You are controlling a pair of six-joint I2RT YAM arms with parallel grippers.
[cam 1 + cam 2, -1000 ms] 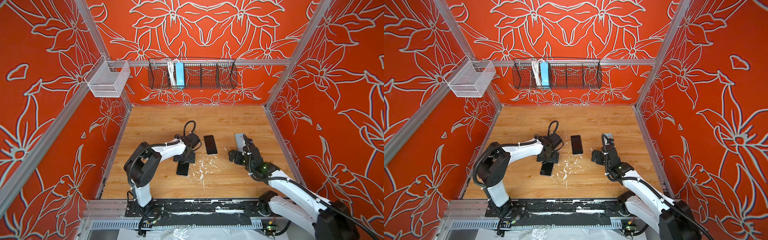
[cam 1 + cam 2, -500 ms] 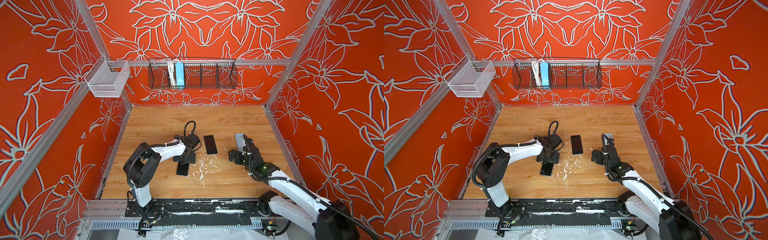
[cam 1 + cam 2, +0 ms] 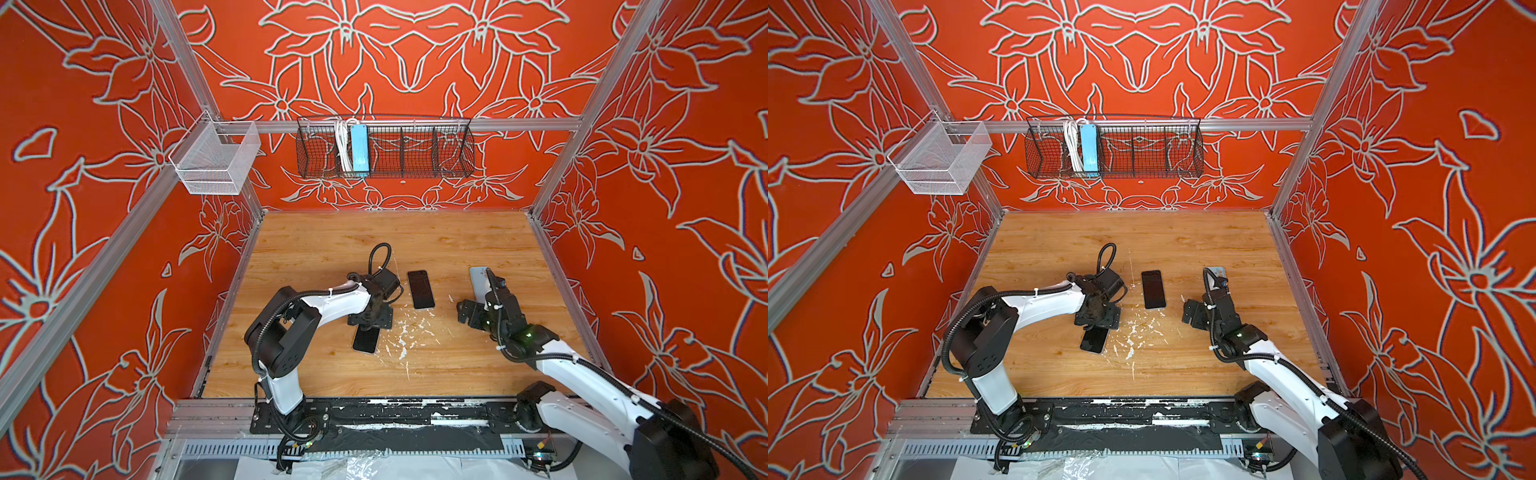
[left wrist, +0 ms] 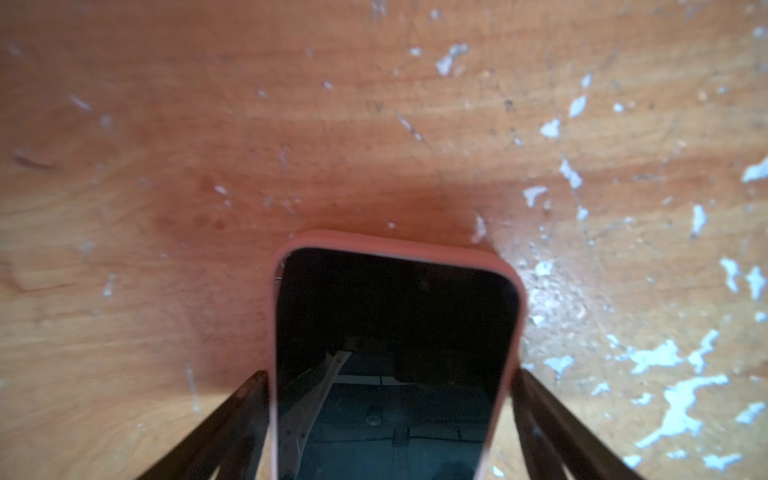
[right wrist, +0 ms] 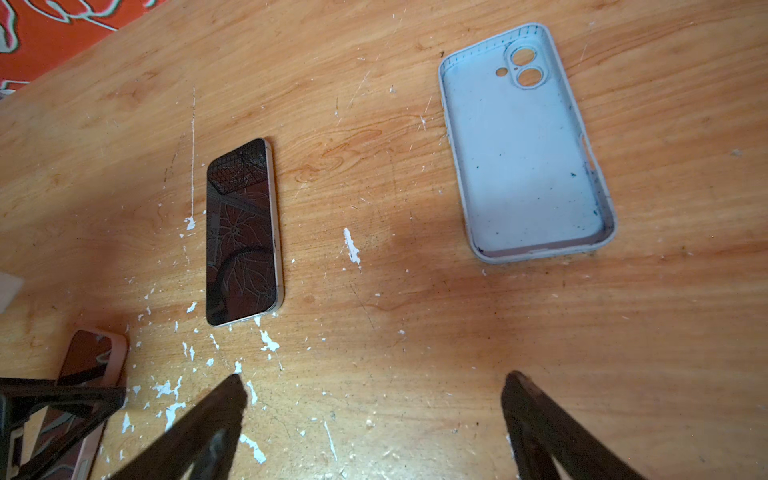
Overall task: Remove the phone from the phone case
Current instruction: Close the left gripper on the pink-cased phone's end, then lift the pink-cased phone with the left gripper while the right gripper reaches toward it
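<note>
In both top views nothing had moved: the left claw [image 3: 367,329] hung over the pink phone case [image 3: 365,344], near-left of the bare phone [image 3: 420,289]. Left wrist view: jaws stood wide astride it, grip unclear, the phone [image 4: 395,332] not yet out. Right wrist view: the right claw [image 5: 376,378] gaped wide, empty

Dark-screened phone [image 4: 395,324] lies face up, seemingly fully seated in its pink case [image 4: 415,249]; nearby, a bare phone [image 5: 241,232] and an empty pale-blue case [image 5: 523,166] lie flat, apart

The left gripper [image 4: 390,373] straddles the pink-cased phone [image 4: 395,316], fingers against both long sides, closing off that spot. The bare phone [image 5: 241,232] and empty case [image 5: 525,145] lie well apart; open table [image 5: 374,166] runs between them, ahead of the right gripper's [image 5: 374,376] spread fingers.
</note>
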